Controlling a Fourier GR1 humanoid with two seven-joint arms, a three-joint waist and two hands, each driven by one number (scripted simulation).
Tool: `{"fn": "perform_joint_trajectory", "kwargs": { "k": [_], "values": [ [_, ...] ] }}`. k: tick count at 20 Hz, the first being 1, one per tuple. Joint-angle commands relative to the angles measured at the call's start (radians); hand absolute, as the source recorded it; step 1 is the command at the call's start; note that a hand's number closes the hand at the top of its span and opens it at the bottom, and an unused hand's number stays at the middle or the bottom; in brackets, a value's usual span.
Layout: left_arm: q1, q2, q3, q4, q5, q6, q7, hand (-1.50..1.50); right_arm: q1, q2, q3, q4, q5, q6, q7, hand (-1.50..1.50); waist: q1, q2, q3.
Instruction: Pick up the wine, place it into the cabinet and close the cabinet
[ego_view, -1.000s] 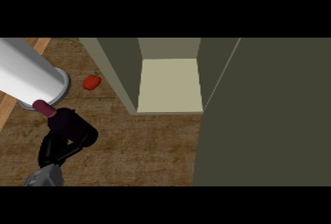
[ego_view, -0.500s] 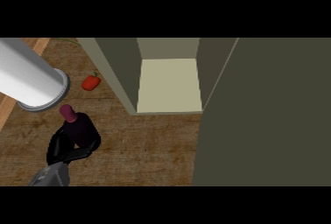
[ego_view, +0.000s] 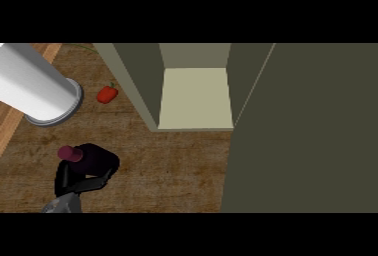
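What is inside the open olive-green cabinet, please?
Only a pale cream shelf shows, bare; higher up is out of view. The dark wine bottle is outside, in the left hand.

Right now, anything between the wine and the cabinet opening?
Nothing visible. The wine, held in the left hand, has only bare counter between it and the cabinet shelf. The red pepper lies off that line, left of the cabinet.

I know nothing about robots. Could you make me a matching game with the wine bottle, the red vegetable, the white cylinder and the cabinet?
Things:
1. wine bottle
2. red vegetable
3. white cylinder
4. cabinet

States or places:
A. door open
B. held in the left hand
C. upper left of the view
D. lying on the counter between cylinder and cabinet

Pairs: 1-B, 2-D, 3-C, 4-A
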Motion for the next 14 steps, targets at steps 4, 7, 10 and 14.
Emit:
{"fn": "perform_joint_trajectory", "kwargs": {
  "k": [4, 7, 10, 14],
  "values": [
    [0.107, -0.080, -0.081, -0.130, -0.016, -0.071, -0.044, 1.50, -0.029, -0.014, -0.011, -0.067, -0.067, -0.018, 0.067, -1.50, 0.010, 0.003, -0.006],
    [0.193, -0.103, -0.125, -0.321, 0.000, -0.067, 0.055, 1.50, 0.102, 0.029, 0.025, -0.095, -0.022, 0.028, -0.016, -1.50, 0.016, -0.003, -0.004],
    [0.244, -0.158, -0.168, -0.482, 0.012, -0.013, 0.163, 1.50, -0.041, -0.028, -0.034, -0.081, -0.087, -0.026, 0.086, -1.50, 0.020, -0.001, -0.005],
    [0.392, -0.202, -0.241, -0.782, 0.034, -0.006, 0.303, 1.50, 0.032, 0.045, 0.058, -0.070, 0.013, -0.020, 0.011, -1.50, 0.021, -0.002, -0.004]
  ]
}}
